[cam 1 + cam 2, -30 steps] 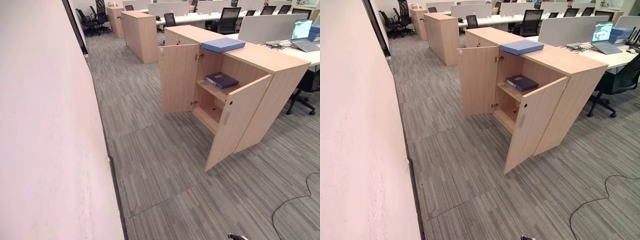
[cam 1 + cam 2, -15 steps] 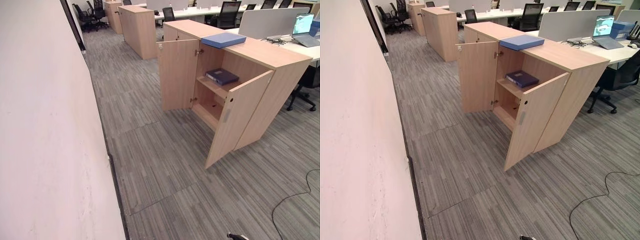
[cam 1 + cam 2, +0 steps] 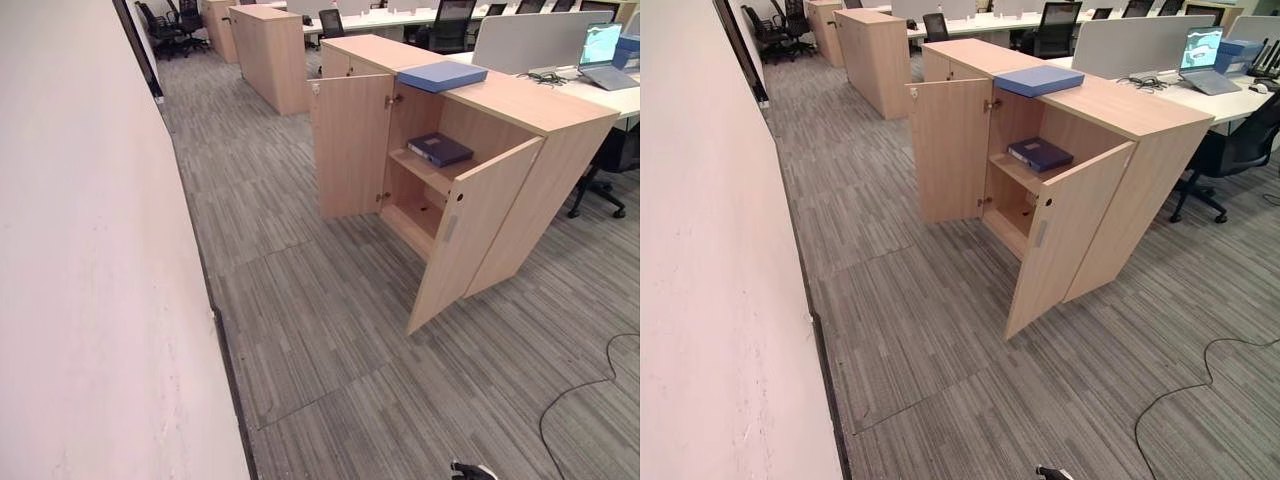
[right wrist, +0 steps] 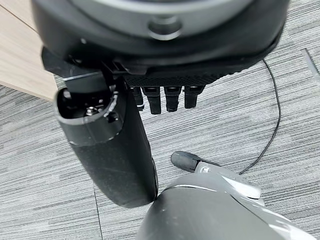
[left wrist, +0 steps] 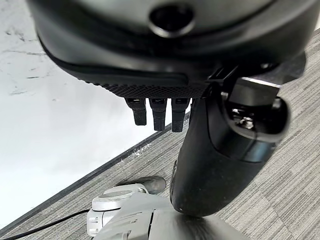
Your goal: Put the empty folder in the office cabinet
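The light-wood office cabinet (image 3: 535, 112) stands ahead to the right with both doors swung open, the left door (image 3: 350, 145) and the right door (image 3: 468, 245). A dark blue folder (image 3: 441, 149) lies flat on its upper shelf. A light blue folder (image 3: 442, 76) lies on the cabinet's top. My left hand (image 5: 220, 150) hangs over the carpet beside the wall, fingers straight, holding nothing. My right hand (image 4: 110, 150) hangs over the carpet too, fingers straight and empty. Both hands are well short of the cabinet.
A pale wall (image 3: 90, 250) runs along my left. A second wooden cabinet (image 3: 270, 55) stands farther back. Behind the cabinet are desks with a laptop (image 3: 603, 55) and an office chair (image 3: 1225, 160). Grey carpet (image 3: 320, 330) lies between me and the cabinet.
The whole picture has shifted a little, so the camera has moved; the cabinet, its doors and both folders stay as they were.
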Controlling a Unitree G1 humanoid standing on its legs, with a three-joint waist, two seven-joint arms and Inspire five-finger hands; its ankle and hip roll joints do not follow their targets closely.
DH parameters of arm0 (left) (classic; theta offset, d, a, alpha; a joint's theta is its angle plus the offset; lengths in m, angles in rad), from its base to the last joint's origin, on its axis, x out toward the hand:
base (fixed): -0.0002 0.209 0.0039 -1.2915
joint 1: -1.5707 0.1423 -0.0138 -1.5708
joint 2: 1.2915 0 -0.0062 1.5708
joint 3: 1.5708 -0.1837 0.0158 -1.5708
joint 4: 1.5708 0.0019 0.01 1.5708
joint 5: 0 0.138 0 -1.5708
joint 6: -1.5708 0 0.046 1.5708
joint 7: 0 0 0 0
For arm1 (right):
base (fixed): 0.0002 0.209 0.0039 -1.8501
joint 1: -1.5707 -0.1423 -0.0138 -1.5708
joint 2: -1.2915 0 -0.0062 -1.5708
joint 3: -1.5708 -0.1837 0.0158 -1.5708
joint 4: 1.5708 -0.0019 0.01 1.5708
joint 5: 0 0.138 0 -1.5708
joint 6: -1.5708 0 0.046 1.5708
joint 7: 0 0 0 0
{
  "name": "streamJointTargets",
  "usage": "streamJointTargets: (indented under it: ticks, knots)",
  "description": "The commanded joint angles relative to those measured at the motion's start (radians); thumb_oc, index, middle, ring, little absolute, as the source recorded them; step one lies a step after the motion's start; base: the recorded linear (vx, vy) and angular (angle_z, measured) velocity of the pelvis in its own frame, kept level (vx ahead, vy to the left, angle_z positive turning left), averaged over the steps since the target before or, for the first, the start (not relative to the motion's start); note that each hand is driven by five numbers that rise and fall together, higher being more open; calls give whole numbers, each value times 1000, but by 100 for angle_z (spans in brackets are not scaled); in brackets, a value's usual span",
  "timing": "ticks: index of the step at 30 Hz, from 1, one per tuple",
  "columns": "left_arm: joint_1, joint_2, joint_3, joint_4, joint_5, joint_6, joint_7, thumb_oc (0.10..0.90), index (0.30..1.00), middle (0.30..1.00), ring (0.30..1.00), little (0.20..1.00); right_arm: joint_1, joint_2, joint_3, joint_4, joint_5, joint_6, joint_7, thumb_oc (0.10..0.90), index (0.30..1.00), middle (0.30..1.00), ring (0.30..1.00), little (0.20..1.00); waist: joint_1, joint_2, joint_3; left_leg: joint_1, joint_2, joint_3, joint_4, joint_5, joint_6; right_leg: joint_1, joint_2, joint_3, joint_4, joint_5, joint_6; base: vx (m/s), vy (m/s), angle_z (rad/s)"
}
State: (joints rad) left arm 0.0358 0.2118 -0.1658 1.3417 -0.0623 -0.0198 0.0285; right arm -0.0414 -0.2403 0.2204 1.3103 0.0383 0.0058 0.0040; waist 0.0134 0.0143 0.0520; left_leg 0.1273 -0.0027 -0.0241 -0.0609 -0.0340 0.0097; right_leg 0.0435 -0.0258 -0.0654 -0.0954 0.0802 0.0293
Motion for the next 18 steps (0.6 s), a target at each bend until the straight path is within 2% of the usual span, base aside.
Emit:
streamJointTargets:
  ticks: [1,18]
  knots:
    - [-26,-31,-5,84,45,10,-32,800,900,900,900,900,10,5,58,71,-40,14,21,800,900,900,900,900,-15,-27,-24,-54,-73,-64,-26,-9,-7,59,34,-20,8,-75,52,0,0,0]
    - [-33,-28,-10,89,44,15,-36,800,900,900,900,900,12,6,61,70,-36,17,24,800,900,900,900,900,-14,-30,-24,-52,-73,-70,-26,-12,-8,58,32,-26,8,-76,53,0,0,0]
